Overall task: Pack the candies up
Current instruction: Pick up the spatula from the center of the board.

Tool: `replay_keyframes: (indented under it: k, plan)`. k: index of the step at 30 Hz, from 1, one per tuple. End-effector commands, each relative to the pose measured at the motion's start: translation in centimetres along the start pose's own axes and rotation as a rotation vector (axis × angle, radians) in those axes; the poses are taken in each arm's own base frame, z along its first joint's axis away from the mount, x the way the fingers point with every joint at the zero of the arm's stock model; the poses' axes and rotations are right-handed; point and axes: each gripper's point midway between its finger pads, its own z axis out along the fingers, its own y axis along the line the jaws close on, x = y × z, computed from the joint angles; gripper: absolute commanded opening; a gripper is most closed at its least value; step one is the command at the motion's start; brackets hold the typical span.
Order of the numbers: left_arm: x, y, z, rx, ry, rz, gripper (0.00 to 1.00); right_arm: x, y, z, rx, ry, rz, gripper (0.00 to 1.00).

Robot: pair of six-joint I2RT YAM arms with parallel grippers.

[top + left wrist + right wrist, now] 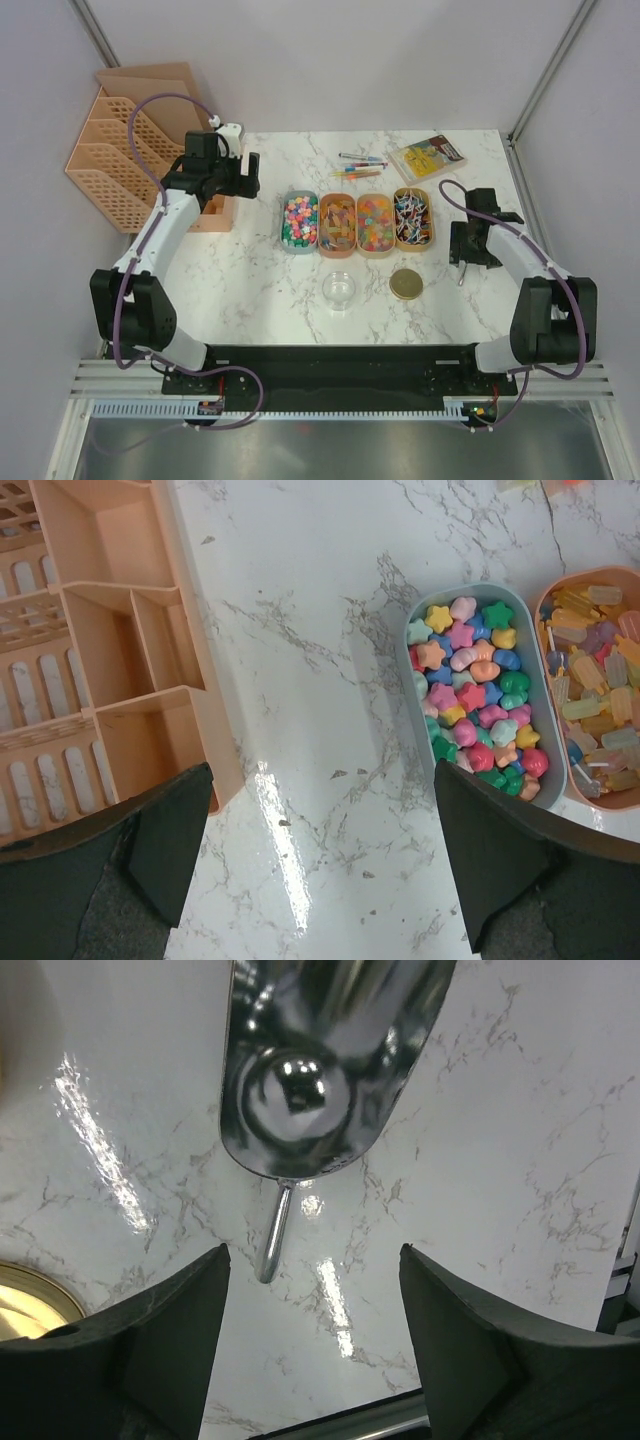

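At the near edge of the table (260, 290), a clear bowl (338, 290) is seen standing empty, with a round gold lid (406, 284) laid flat just beside it. To the right, the right gripper (313, 1255) is held over a metal scoop (300, 1090) lying on the surface. Its jaws are spread apart and nothing is clamped, and the thin handle lies roughly between the fingertips.

Farther back, the candies (475, 695) are kept in four oval trays (337, 195) set touching in a row, and none has yet been placed in the bowl. The left gripper (322, 770) is likewise parted and empty. It is poised over bare marble between the leftmost tray and a set of orange racks (110, 160).

Trouble is judged most likely at the scoop. The handle is slim, polished and flat on a glossy top, so it could be pushed away or squeezed out rather than caught. Once loaded, a tilted scoop could scatter sweets. The light bowl could also be nudged aside by a careless approach.

The table is white marble with grey veining, and glare is thrown across it. Coloured pens (360, 165) and a yellow booklet (427, 157) are left at the far side. The cell is closed in by plain pale walls (330, 60).
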Motion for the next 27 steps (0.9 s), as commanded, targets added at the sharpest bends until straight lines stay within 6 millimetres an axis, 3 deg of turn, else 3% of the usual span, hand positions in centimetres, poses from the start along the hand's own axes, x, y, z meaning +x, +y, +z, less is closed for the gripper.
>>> replay_keyframes:
  k: [1, 6, 22, 27]
  plan:
    - [-2.2, 0.2, 0.2, -0.009, -0.042, 0.02, 0.99, 0.3, 0.1, 0.4, 0.001, 0.034, 0.005, 0.75]
    - [-2.7, 0.5, 1.1, -0.021, -0.038, 0.023, 0.99, 0.9, 0.9, 1.6, -0.025, 0.087, -0.011, 0.59]
    - [-3.1, 0.9, 2.2, -0.034, -0.032, 0.036, 0.99, 1.7, 2.1, 3.0, -0.078, 0.152, -0.025, 0.37]
    - [-3.3, 0.9, 2.0, -0.033, -0.04, 0.037, 0.99, 1.6, 1.9, 2.6, -0.076, 0.137, -0.031, 0.1]
